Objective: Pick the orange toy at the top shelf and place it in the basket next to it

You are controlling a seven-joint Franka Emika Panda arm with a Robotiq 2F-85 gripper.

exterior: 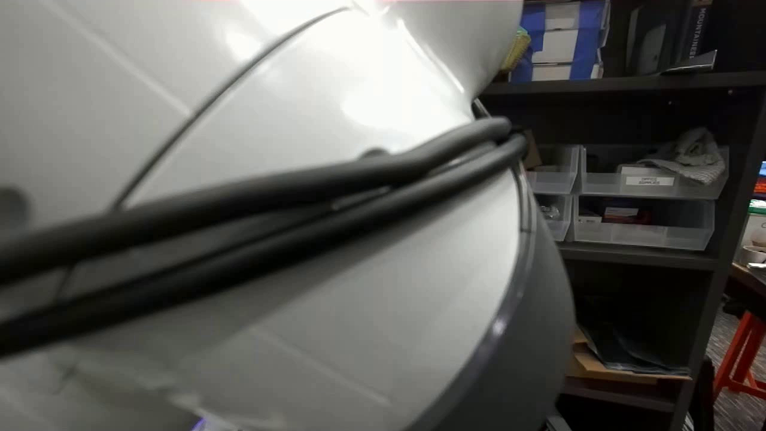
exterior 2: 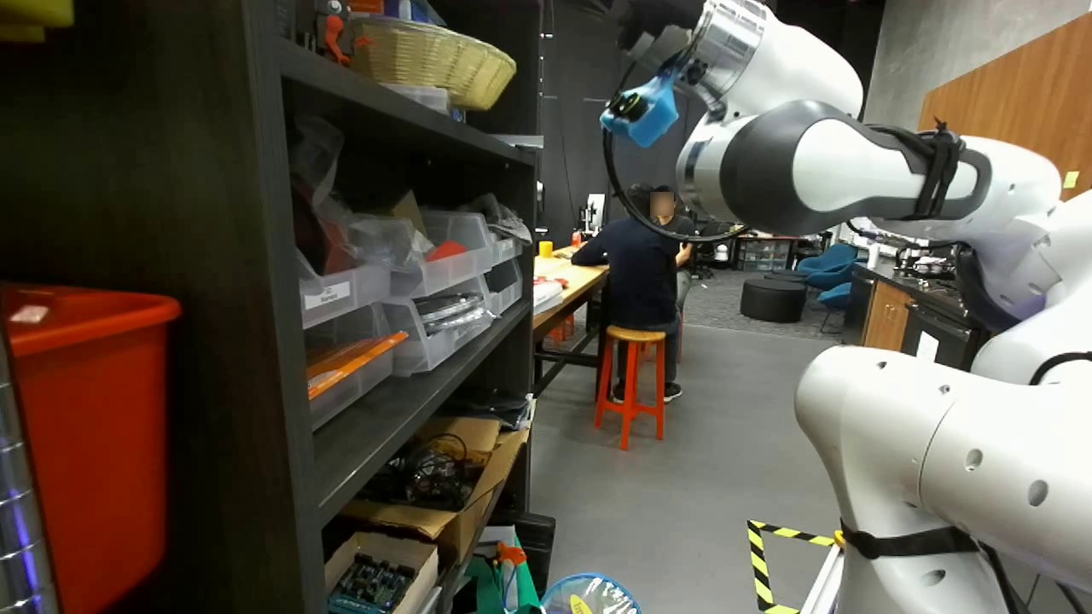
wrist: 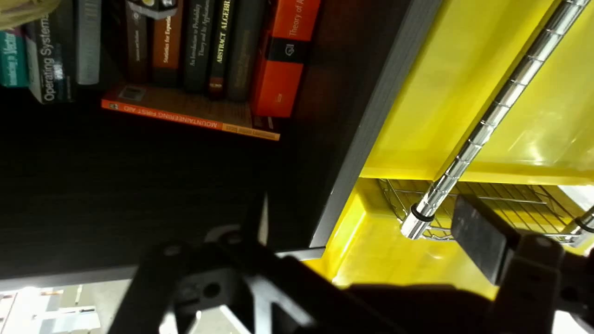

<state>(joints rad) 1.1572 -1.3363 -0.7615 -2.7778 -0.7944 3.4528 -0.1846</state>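
Note:
An orange toy [exterior 2: 334,36] stands near the edge of the top shelf in an exterior view, close beside the basket [exterior 2: 444,61], which is pale, woven and wide-rimmed. Part of the basket's rim [wrist: 23,13] shows in the top left corner of the wrist view. I cannot make out the orange toy there. My gripper [wrist: 371,227] is open, its two dark fingers wide apart with nothing between them. In an exterior view it hangs at the top edge, partly cut off, to the right of the basket and apart from it. The arm hides most of another exterior view.
A row of books [wrist: 209,51] stands on the dark shelf, with a flat orange-edged book [wrist: 185,118] lying below. The shelf's side panel [wrist: 378,120] borders yellow bins [wrist: 408,93] and a metal rack post [wrist: 492,116]. Clear plastic bins [exterior 2: 444,256] fill the shelf underneath. Two people sit farther back.

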